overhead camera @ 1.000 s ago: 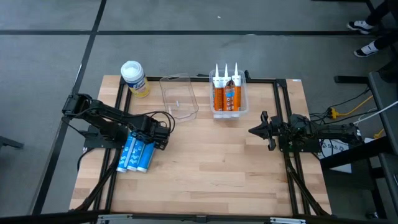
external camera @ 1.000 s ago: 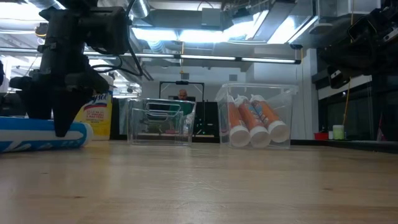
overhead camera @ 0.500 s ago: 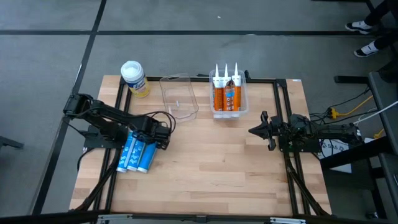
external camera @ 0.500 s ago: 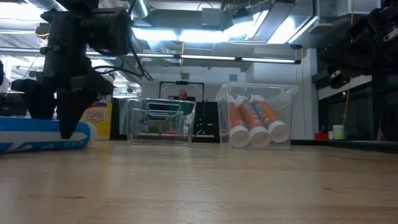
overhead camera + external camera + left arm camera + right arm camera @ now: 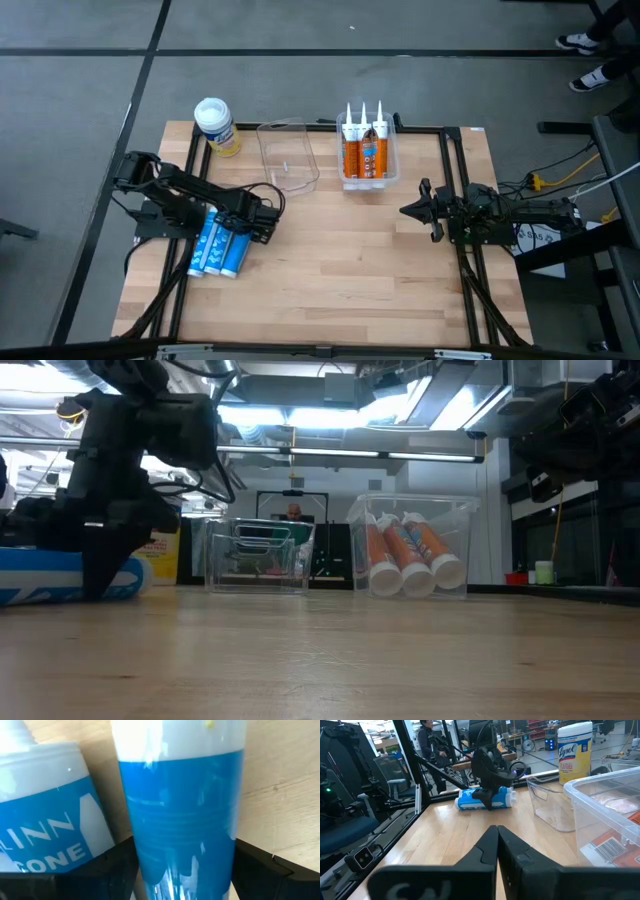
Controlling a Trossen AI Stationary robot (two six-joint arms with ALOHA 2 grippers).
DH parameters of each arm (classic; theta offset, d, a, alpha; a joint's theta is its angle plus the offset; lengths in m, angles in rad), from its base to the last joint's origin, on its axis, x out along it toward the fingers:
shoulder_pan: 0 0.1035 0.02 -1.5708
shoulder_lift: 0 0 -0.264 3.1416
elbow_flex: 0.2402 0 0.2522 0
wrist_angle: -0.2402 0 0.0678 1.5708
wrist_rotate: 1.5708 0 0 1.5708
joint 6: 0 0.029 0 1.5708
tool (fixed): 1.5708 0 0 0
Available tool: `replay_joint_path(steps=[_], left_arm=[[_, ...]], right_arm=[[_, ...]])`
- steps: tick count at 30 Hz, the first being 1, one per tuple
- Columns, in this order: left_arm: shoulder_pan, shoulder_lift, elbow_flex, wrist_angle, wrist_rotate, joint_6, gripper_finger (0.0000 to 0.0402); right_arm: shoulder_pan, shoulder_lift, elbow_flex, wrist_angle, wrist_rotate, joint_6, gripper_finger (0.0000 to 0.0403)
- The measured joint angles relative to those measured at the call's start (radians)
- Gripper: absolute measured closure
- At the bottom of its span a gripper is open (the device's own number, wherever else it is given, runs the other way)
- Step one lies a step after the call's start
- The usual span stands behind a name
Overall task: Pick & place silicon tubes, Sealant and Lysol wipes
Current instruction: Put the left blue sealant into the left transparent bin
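Observation:
Three blue tubes (image 5: pixel 215 248) lie side by side on the table's left part; they also show in the low view (image 5: pixel 40 575) and the right wrist view (image 5: pixel 485 798). My left gripper (image 5: pixel 252 222) is down over them, part open around the tube nearest the table's middle (image 5: pixel 182 810). The yellow Lysol wipes canister (image 5: pixel 216 126) with a white lid stands at the far left. Orange sealant tubes (image 5: pixel 364 150) stand in a clear bin (image 5: pixel 392 170). My right gripper (image 5: pixel 405 210) is shut and empty at the right, above the table. My left gripper has the blue tube's round body (image 5: pixel 150 870) between its two fingers (image 5: pixel 260 870), one on each side. The fingers come from above and lie across the tube. The tube lies on the table beside the other two.
An empty clear bin (image 5: pixel 288 155) stands between the canister and the sealant bin. Bare wooden table (image 5: pixel 340 260) lies in the middle and near part. Black frame rails (image 5: pixel 465 260) run along both sides. A person's shoes (image 5: pixel 590 60) show on the floor at the far right.
My left gripper has gone down over the blue tubes, close to the table, and its fingers now stand on both sides of one tube. The tubes have stayed where they were.

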Motion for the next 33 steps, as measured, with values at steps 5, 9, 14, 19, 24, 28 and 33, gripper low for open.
replay_joint_path(steps=[5, 9, 14, 19, 24, 28, 33], left_arm=[[0.000, 0.000, 0.000, 0.005, 0.009, -0.002, 0.0174], [0.000, 0.000, 0.001, 0.003, 0.019, -0.002, 0.0187], [-0.001, 0.001, 0.004, 0.003, 0.021, 0.000, 0.0185], [-0.001, 0.001, 0.004, 0.002, 0.038, 0.001, 0.0169], [-0.001, -0.035, 0.005, 0.000, 0.048, 0.000, 0.0187], [0.004, -0.099, 0.005, -0.007, 0.043, -0.018, 0.0187], [0.008, -0.206, 0.005, -0.008, 0.030, -0.054, 0.0178]], right_arm=[[0.000, 0.000, 0.000, 0.000, 0.000, 0.000, 0.0391], [0.000, 0.000, 0.000, 0.000, 0.000, 0.000, 0.0391], [0.000, 0.000, 0.000, 0.000, 0.000, 0.000, 0.0391], [0.000, 0.000, 0.000, 0.000, 0.000, -0.001, 0.0391], [0.000, 0.000, 0.000, 0.000, 0.000, -0.001, 0.0391], [0.000, 0.000, 0.000, 0.000, 0.000, 0.000, 0.0391], [0.000, 0.000, 0.000, 0.000, 0.000, -0.001, 0.0391]])
